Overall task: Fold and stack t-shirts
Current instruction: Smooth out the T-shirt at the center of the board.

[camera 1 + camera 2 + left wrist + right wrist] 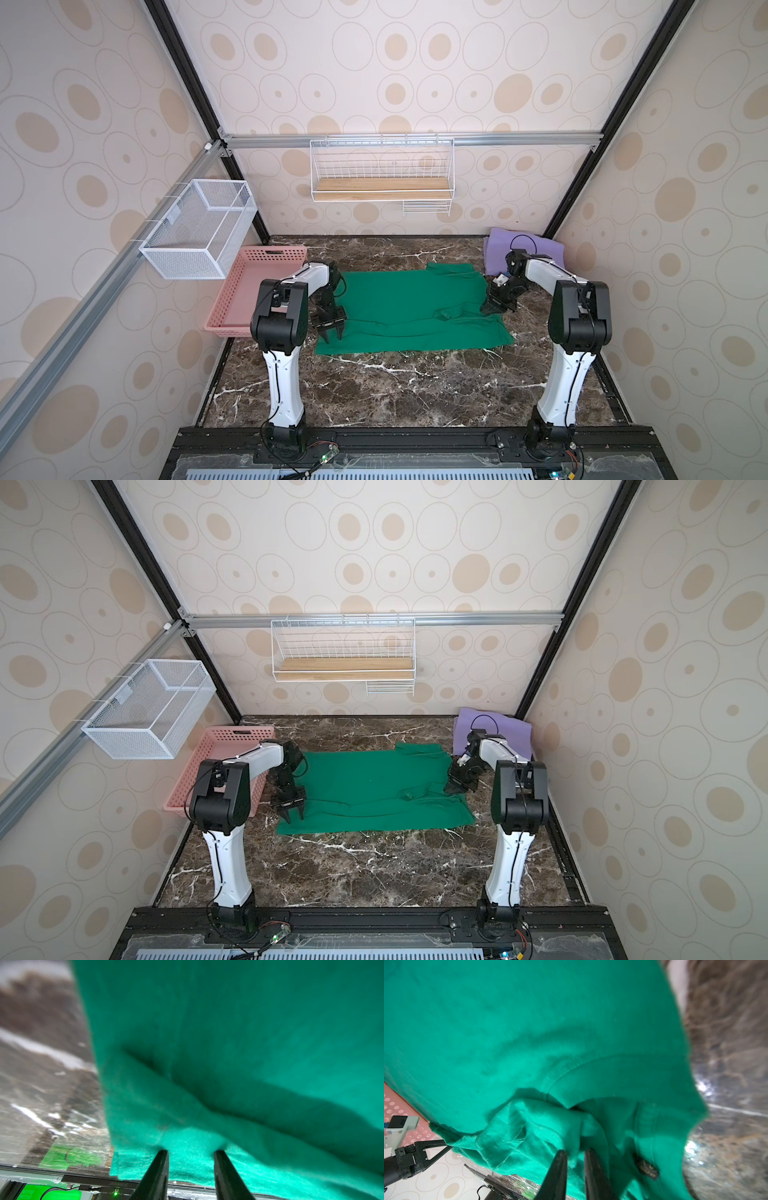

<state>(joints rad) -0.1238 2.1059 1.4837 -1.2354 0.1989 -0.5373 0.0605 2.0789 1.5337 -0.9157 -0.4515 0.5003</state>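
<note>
Flat green t-shirt (pixel 395 303), folded lavender t-shirt (pixel 496 245)

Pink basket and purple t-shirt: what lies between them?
In both top views, the green t-shirt, spread on the marble table, with the left gripper and right gripper at its sides.

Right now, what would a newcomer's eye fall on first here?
The green t-shirt, spread on the marble table between the arms, stands out first. The right gripper is closing on its bunched cloth near the collar; the left gripper stands open at the opposite edge. A lavender t-shirt lies in the far right corner.
</note>
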